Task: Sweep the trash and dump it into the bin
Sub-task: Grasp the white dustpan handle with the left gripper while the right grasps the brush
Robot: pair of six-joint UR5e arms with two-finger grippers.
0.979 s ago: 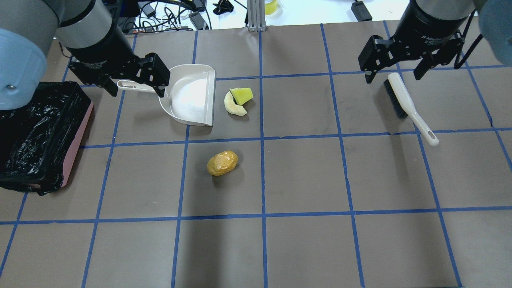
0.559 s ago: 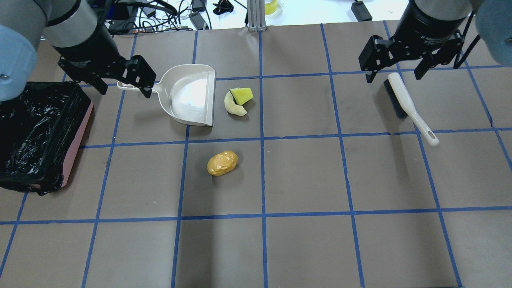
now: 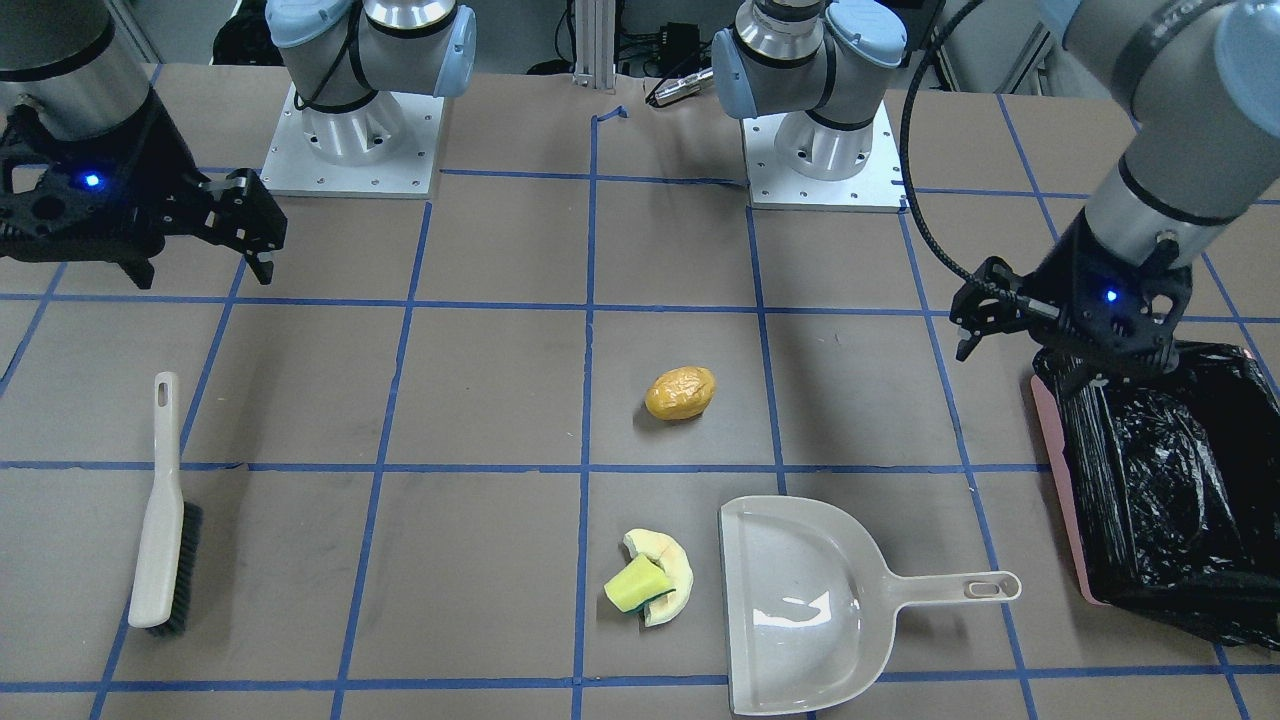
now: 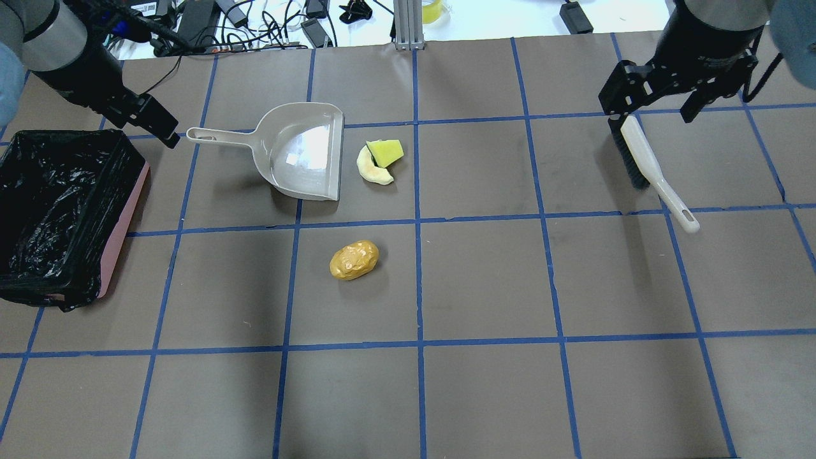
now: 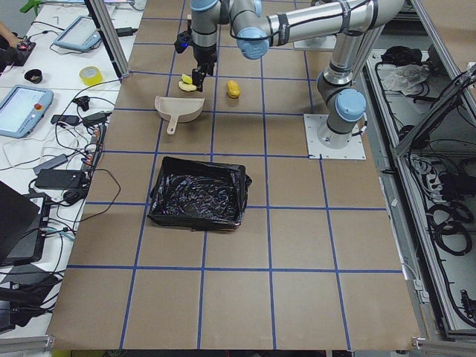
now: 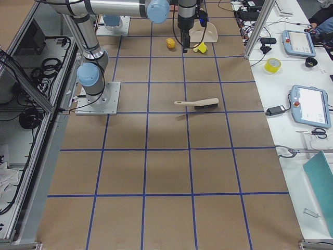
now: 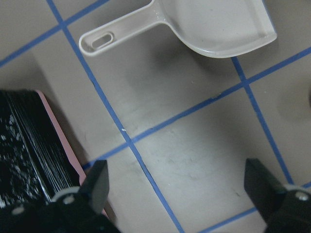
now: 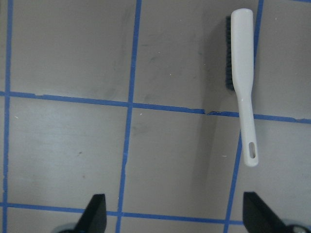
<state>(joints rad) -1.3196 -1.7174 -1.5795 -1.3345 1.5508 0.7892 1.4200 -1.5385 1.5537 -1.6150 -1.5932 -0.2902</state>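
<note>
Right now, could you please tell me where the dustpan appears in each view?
Front-facing: dustpan at bottom, right of centre.
Overhead: upper left of centre.
Exterior left: upper left.
Exterior right: top, right of centre.
Left wrist: top edge.
Right wrist: not in it.
Landmark: the peel beside its open edge.

1. One golden-brown, potato-like lump.
2. One pale, curved, rind-like peel.
3. One yellow-green wedge of sponge; three small scraps in all with the two above.
4. One beige plastic dustpan with a slotted handle.
5. One hand brush, white handle, black bristles.
6. One rectangular pink-sided bin, lined with one glossy black plastic bag.
7. Two black two-finger grippers: left gripper and right gripper.
8. Two square silver base plates: left arm's base plate and right arm's base plate.
9. One brown table top, taped into a blue grid.
</note>
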